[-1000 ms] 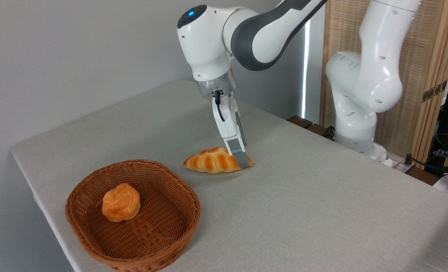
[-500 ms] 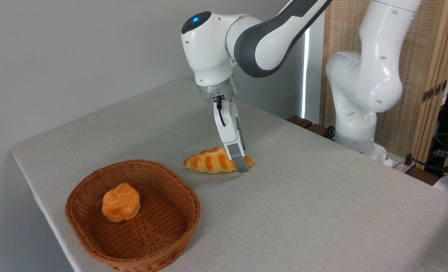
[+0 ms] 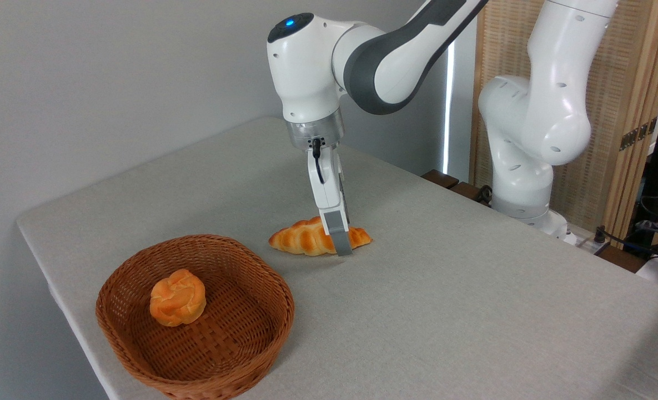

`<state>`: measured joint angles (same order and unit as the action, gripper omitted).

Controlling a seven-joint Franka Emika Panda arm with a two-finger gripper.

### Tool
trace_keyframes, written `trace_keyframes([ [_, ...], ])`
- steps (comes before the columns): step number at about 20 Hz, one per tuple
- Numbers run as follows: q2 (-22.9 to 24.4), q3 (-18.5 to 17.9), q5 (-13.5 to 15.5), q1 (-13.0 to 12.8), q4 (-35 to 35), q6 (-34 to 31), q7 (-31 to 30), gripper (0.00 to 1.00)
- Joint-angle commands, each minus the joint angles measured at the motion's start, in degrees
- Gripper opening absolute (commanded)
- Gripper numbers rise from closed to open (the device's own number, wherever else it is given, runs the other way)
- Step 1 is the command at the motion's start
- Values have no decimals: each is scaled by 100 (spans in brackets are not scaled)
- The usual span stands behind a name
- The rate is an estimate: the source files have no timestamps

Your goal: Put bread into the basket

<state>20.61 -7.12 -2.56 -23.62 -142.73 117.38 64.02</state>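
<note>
Bread prob. light, soft; grab mid-loaf across the braid. End effector straddles right part on tabletop; can't tell its width.

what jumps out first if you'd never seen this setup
The big white arm reaching down from the upper right, its gripper lowered over the braided bread lying mid-table, one grey finger in front of the loaf. Next, the reddish-brown wicker basket at the table's near left corner, with a small knotted bun already inside. Whether the fingers have closed on the loaf cannot be told.
</note>
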Motion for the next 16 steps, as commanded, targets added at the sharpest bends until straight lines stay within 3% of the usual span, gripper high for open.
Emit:
trace_keyframes([
  [1, 84, -88, -69, -81, -106, 311, 93, 100],
  [4, 48, -88, -69, -186, -237, 521, 93, 100],
  [16, 40, -88, -69, -196, -290, 804, 76, 99],
])
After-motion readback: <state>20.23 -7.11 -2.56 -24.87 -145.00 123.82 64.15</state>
